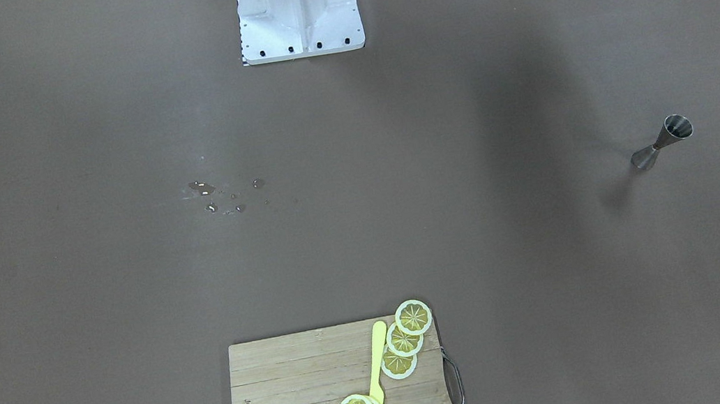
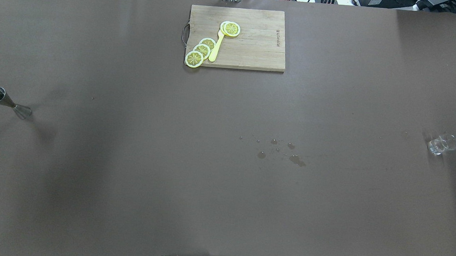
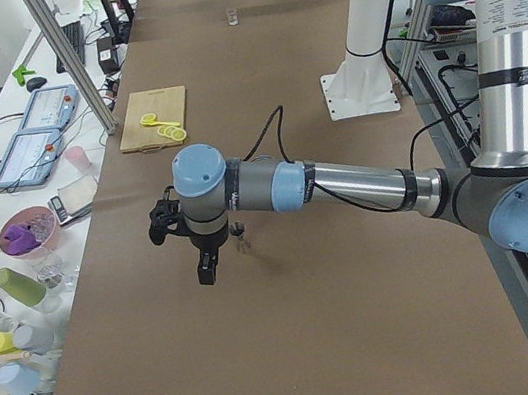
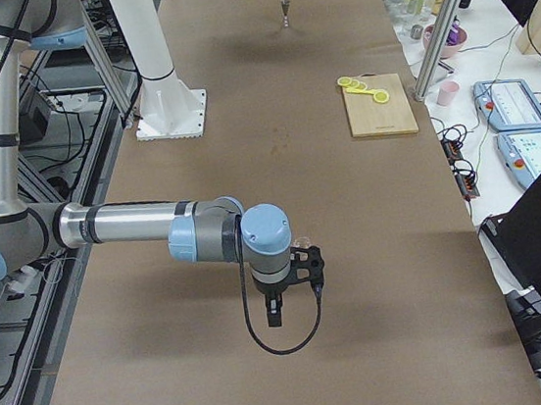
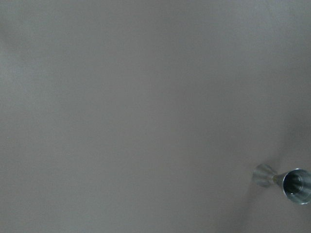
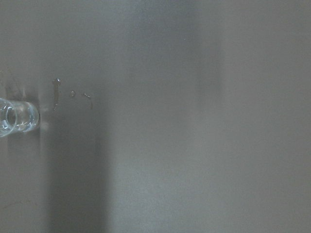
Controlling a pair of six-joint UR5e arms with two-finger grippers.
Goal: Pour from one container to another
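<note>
Jigger (image 2: 8, 103) is best gripped at its waist, carried upright to the glass (image 2: 442, 144); whether left hand (image 3: 205, 266) or right hand (image 4: 275, 316) is open cannot be told.

Overhead and front cameras oppose across the bench (image 2: 127, 197), sharing the cutting board (image 2: 254, 45); wrist cameras look straight down.

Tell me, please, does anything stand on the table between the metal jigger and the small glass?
Nothing visible blocks it. Only a few spilled drops lie flat between the jigger and the glass; the cutting board sits well off that line.
</note>
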